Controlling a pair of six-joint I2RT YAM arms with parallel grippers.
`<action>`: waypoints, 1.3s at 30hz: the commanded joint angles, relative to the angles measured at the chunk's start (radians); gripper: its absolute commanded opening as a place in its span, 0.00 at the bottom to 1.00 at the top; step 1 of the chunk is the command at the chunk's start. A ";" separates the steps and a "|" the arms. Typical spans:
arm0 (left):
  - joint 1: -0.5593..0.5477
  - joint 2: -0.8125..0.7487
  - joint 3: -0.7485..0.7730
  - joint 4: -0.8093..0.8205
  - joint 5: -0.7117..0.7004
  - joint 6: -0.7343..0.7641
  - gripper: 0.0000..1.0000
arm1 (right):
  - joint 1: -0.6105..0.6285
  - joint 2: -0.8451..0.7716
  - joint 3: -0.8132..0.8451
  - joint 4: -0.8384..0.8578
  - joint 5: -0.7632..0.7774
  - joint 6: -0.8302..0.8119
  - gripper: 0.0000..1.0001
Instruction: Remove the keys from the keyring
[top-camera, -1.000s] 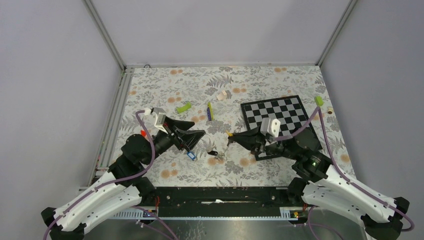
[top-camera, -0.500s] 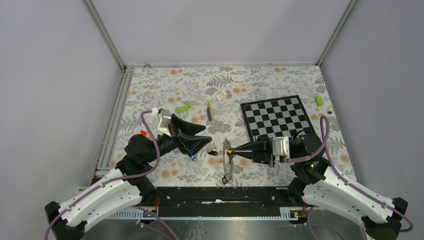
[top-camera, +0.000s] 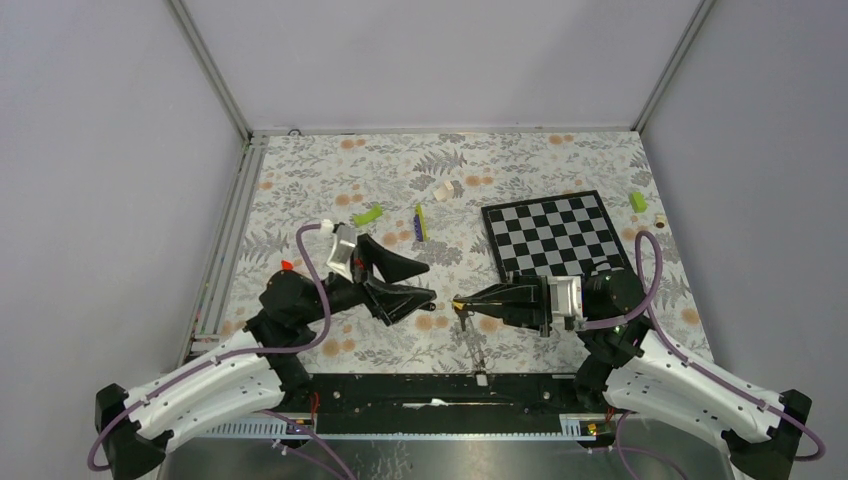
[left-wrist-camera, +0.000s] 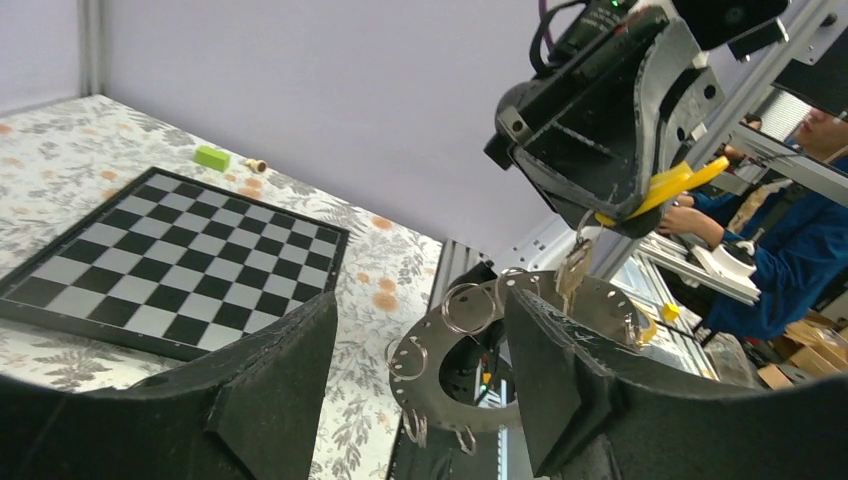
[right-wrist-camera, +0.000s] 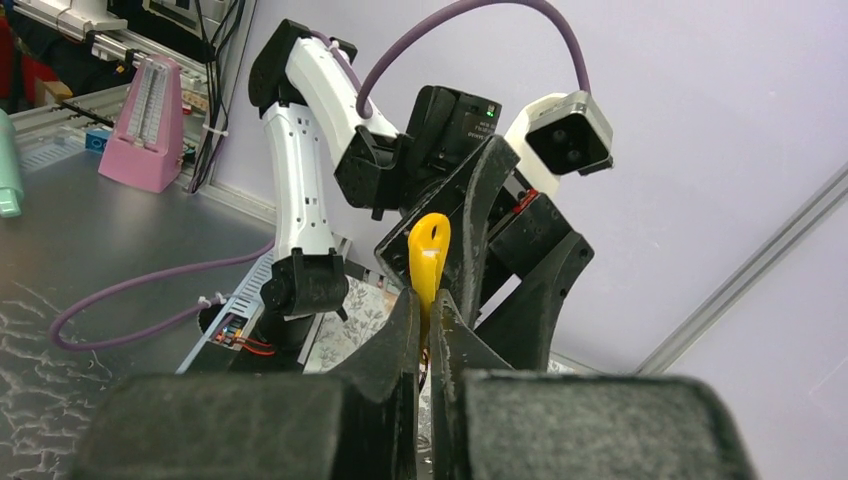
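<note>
One keyring (left-wrist-camera: 425, 395) hangs above the counter (top-camera: 330, 180) near its front edge, dangling from one yellow-tagged key (right-wrist-camera: 430, 250). The right pincer (top-camera: 458, 303) is pressed together on that key's tag. Facing it, the left pincer (top-camera: 431, 283) is spread, its two fingers (left-wrist-camera: 270, 390) short of the hoop. Farther back lie one yellow-green and purple stick (top-camera: 421, 222), two lime-green blocks (top-camera: 370, 214) and one chessboard (top-camera: 553, 232).

Keyring (left-wrist-camera: 440, 405) beyond spread left pincer (left-wrist-camera: 420, 305); right pincer (left-wrist-camera: 628, 212) pinching yellow-tagged key (left-wrist-camera: 675, 183)
</note>
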 joint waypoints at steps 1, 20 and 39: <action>-0.062 0.014 0.024 0.065 -0.010 0.053 0.66 | 0.000 -0.001 0.004 0.116 0.004 0.022 0.00; -0.264 0.095 0.051 0.099 -0.200 0.377 0.66 | 0.000 0.023 0.007 0.226 -0.100 0.172 0.00; -0.297 0.137 0.085 0.156 0.008 0.361 0.68 | 0.000 0.024 0.004 0.215 -0.108 0.185 0.00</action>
